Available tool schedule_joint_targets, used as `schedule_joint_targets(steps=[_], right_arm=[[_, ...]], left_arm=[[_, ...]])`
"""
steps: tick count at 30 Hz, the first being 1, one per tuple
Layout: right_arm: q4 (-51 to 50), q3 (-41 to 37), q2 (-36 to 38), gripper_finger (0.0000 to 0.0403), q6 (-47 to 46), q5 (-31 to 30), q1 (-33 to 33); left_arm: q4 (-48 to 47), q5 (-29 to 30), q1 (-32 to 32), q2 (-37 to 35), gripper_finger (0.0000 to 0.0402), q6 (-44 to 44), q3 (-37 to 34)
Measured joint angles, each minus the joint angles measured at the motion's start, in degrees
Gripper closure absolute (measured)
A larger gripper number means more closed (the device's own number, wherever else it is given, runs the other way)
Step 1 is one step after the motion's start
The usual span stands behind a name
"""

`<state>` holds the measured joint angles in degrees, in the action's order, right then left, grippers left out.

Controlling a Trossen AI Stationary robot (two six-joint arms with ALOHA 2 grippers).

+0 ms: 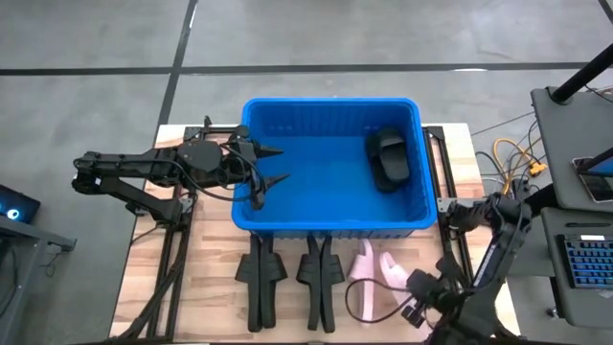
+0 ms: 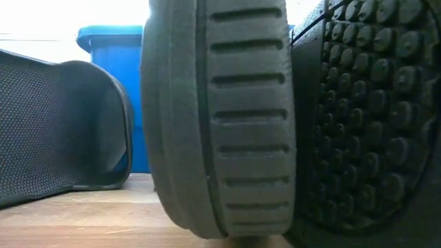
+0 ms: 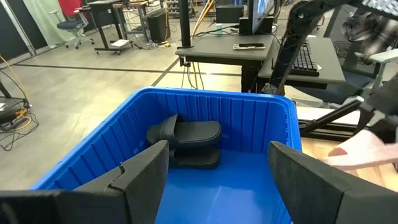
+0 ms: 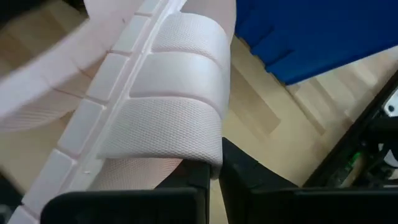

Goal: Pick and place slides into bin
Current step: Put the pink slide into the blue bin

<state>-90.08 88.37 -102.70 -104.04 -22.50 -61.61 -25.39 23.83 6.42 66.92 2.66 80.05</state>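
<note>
High view: big bright blue ribbed plastic bin [image 1: 330,163] sits mid-table on the wooden table [image 1: 206,287]. Black foam slides [image 1: 388,158] lie inside it at the right end. In front of the bin, two pairs of black foam slides stand on edge: one pair [image 1: 261,278], second pair [image 1: 319,278]. Pale pink foam slides [image 1: 375,278] are to their right. Left gripper [image 1: 268,165] reaches over the bin's left wall, fingers spread, nothing between them. Right gripper [image 1: 417,292] is low at the pink slides' right side.

Low view: black slide sole [image 2: 220,117] on edge fills the middle, studded black sole [image 2: 372,117] right, black strap [image 2: 62,124] left, blue bin [image 2: 117,69] behind.

Left wrist view: spread dark fingers [image 3: 146,171] over bin interior [image 3: 236,180]; stacked black slides [image 3: 189,140] at the far wall.

Right wrist view: right gripper [image 4: 211,171] pressed nearly together, pinching the pink slide's strap [image 4: 168,118]; blue bin corner [image 4: 311,37] beyond.
</note>
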Motion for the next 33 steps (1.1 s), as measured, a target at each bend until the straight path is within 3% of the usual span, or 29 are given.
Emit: schedule_joint_targets(steps=[4, 9, 12, 17, 19, 23, 26, 33], right_arm=[[0.7, 0.1, 5.0, 0.039, -0.9, -4.0, 0.0], [0.8, 0.1, 11.9, 0.039, -0.6, -16.2, 0.0], [0.7, 0.2, 15.7, 0.039, -0.4, -25.2, 0.0], [0.8, 2.8, 20.5, 0.039, 1.5, -45.6, 1.3], [0.9, 4.7, 22.1, 0.039, 4.9, -50.2, 3.0], [1.7, 9.4, 24.1, 0.039, 11.1, -52.3, 8.1], [3.2, 14.0, 24.8, 0.039, 17.2, -49.6, 12.3], [13.1, 25.4, 24.7, 0.039, 48.4, -40.4, 21.2]], left_arm=[[0.0, 0.0, 0.0, 0.0, 0.0143, 0.0, 0.0], [-0.1, 0.0, 0.0, -0.1, 0.0143, 0.0, 0.0], [-0.3, 0.0, 0.0, -0.2, 0.0143, 0.0, 0.0], [-0.6, 0.0, 0.0, -0.6, 0.0143, 0.0, 0.0], [-0.6, 0.0, 0.0, -0.9, 0.0143, 0.0, 0.0], [-0.5, 0.0, 0.0, -1.8, 0.0143, 0.0, 0.0], [-0.5, 0.0, 0.0, -2.5, 0.0143, 0.0, 0.0], [-0.5, 0.0, 0.0, -4.5, 0.0143, 0.0, 0.0]])
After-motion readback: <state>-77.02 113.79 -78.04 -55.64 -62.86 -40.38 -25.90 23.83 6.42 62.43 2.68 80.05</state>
